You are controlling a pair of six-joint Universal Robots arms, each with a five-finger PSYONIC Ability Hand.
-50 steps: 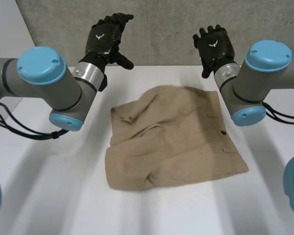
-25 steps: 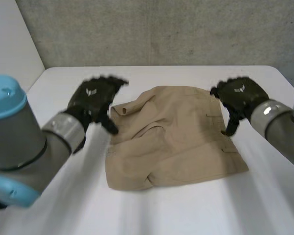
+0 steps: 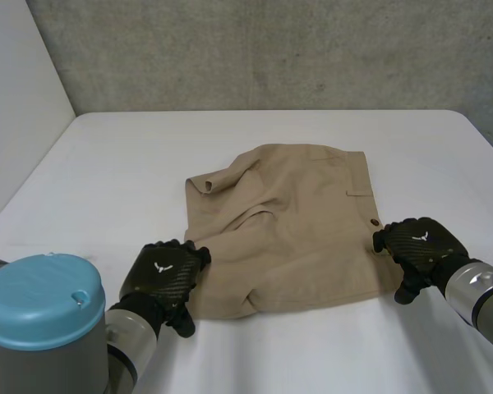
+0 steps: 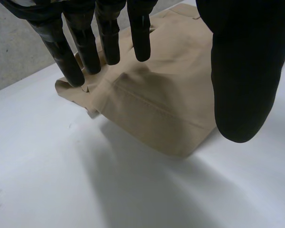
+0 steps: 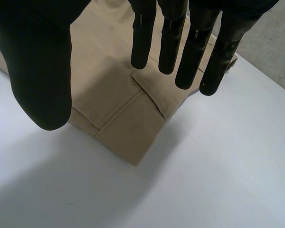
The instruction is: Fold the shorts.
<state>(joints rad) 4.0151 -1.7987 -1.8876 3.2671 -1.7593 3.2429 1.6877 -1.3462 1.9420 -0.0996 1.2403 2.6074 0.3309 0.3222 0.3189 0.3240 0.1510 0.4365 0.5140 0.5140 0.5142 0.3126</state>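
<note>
left hand [image 3: 163, 277] fingers [image 4: 66, 52] spread over shorts [image 3: 296, 222] near-left corner | right hand [image 3: 419, 245] same, near-right corner | table [image 3: 107, 164] all round

Rumpled tan shorts [image 3: 296, 230] flat on white table [image 3: 107, 180]

Black left hand [image 3: 166, 275] and right hand [image 3: 419, 244], white, perhaps winged emblems [image 3: 161, 267], silver wrists [image 3: 476, 289], light-blue cap [image 3: 43, 300].

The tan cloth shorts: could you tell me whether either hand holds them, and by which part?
Nothing is held. The left hand and the right hand are open, each at a near corner of the tan cloth shorts.
</note>
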